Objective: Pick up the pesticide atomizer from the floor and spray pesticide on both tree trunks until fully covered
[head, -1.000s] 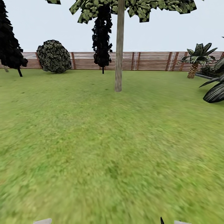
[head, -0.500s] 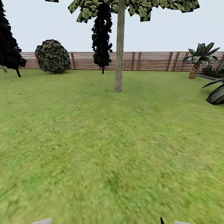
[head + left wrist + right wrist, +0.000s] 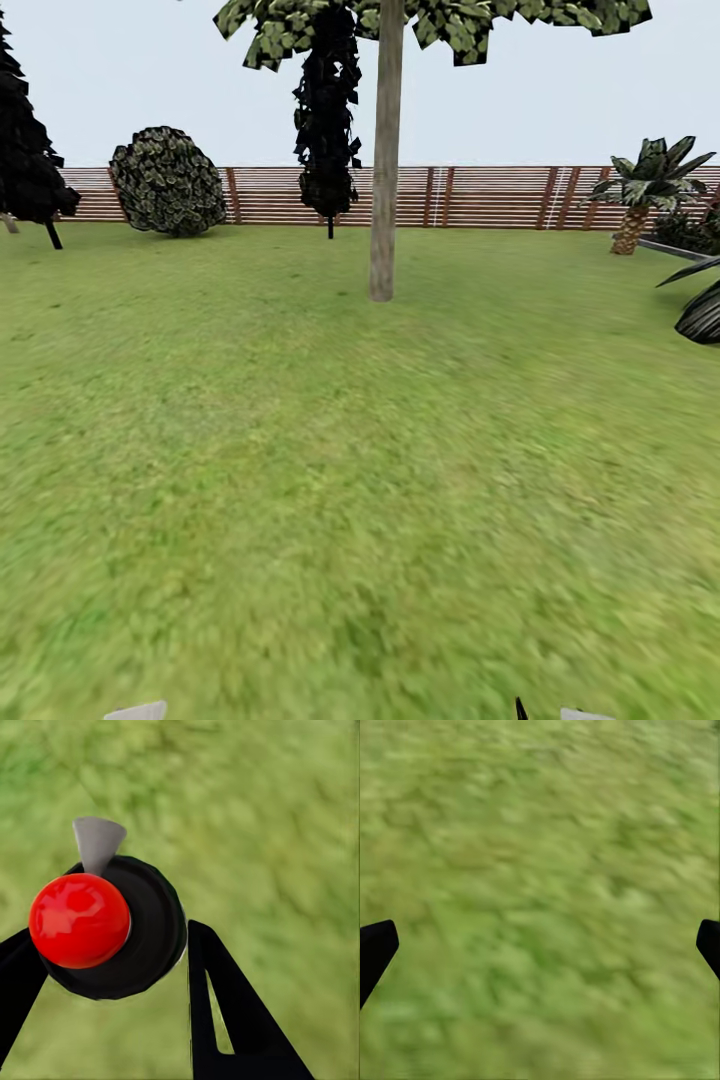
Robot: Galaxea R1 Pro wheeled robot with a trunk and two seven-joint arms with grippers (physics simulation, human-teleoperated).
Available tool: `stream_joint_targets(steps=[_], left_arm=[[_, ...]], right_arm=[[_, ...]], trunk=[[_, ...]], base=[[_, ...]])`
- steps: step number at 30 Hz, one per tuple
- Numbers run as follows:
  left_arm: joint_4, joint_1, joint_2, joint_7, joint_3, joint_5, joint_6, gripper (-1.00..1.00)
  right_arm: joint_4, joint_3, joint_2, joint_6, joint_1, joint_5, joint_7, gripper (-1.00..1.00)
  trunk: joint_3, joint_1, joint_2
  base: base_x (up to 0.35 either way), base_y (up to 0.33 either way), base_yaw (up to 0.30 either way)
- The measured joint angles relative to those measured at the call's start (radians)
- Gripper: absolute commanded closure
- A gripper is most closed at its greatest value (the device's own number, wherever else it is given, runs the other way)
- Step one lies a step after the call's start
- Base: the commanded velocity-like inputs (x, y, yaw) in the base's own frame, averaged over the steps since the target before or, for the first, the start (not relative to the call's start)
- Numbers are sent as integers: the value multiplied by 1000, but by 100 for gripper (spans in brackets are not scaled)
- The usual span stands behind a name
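A wide green garden lawn (image 3: 300,450) stretches to a brown slatted fence (image 3: 480,195). One tall pale tree trunk (image 3: 384,180) stands ahead of the robot, in front of that fence, well apart from it across open grass. The left tool (image 3: 112,967) pinches the pesticide atomizer (image 3: 127,930), its black fingers pressed to either side of the round dark body, red knob facing the camera, probably carried ready for spraying. The right tool (image 3: 540,941) is spread wide, holding nothing above the grass.
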Motion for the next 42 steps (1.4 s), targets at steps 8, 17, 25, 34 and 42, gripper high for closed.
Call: stream_joint_targets(steps=[8,17,25,34,42], left_arm=[[0,0,0,0,0,0,0,100],[0,0,0,0,0,0,0,100],[0,0,0,0,0,0,1,100],[-1,0,0,0,0,-1,-1,100],[-2,0,0,0,0,-1,-1,100]], right_arm=[[0,0,0,0,0,0,0,-100],[0,0,0,0,0,0,0,-100],[0,0,0,0,0,0,0,-100],[0,0,0,-1,0,0,0,-100],[-1,0,0,-1,0,-1,0,-100]], trunk=[[0,0,0],[0,0,0],[0,0,0],[0,0,0],[0,0,0]], base=[[337,0,0],[337,0,0],[336,0,0],[337,0,0],[336,0,0]])
